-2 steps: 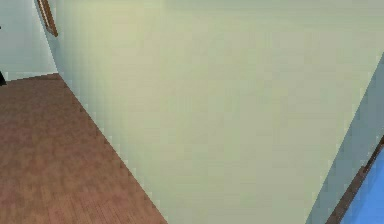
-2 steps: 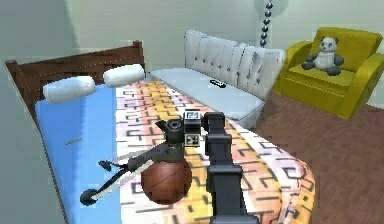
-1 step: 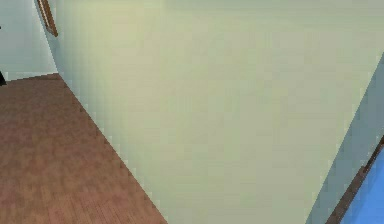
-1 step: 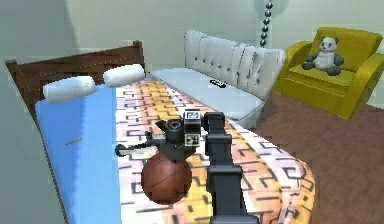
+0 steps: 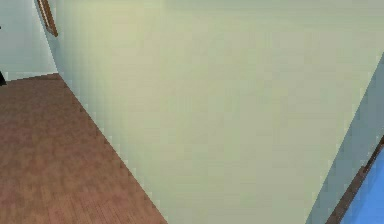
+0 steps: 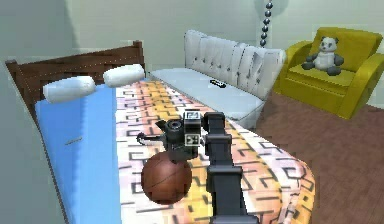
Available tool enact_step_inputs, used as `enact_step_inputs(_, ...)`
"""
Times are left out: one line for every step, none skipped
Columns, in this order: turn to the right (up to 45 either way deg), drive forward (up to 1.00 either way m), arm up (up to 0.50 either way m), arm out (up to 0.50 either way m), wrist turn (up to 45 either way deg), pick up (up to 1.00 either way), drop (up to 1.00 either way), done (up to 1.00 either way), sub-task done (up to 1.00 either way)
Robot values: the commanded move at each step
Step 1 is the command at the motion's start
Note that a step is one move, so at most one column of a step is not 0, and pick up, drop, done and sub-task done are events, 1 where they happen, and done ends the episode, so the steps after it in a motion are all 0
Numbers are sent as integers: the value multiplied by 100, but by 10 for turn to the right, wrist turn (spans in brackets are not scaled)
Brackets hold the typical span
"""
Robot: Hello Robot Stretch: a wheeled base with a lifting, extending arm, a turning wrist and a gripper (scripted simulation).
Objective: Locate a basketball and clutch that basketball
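Your arm (image 6: 226,170) rises from bottom centre over the bed (image 6: 85,140). With the basketball (image 6: 165,178) just below the gripper (image 6: 162,130) in frame, you can't tell whether it holds anything.

A home bedroom: a bed (image 6: 85,150) with a wooden headboard (image 6: 60,68), two white pillows (image 6: 123,74) and a patterned quilt (image 6: 272,160), a grey tufted sofa (image 6: 228,62), and a yellow armchair (image 6: 345,85) seating a plush panda (image 6: 325,52).

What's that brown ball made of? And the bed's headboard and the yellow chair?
The basketball looks like rubber or leather: a dull brown-orange skin with a soft highlight. I can't tell which. The headboard looks like dark-stained wood: brown, flat and hard-edged. The yellow armchair seems to be soft fabric over padding: puffy rounded arms and no shine.
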Motion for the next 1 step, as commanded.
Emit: enact_step_inputs(0, 0, -30, 0, 0, 0, 0, 0, 0)
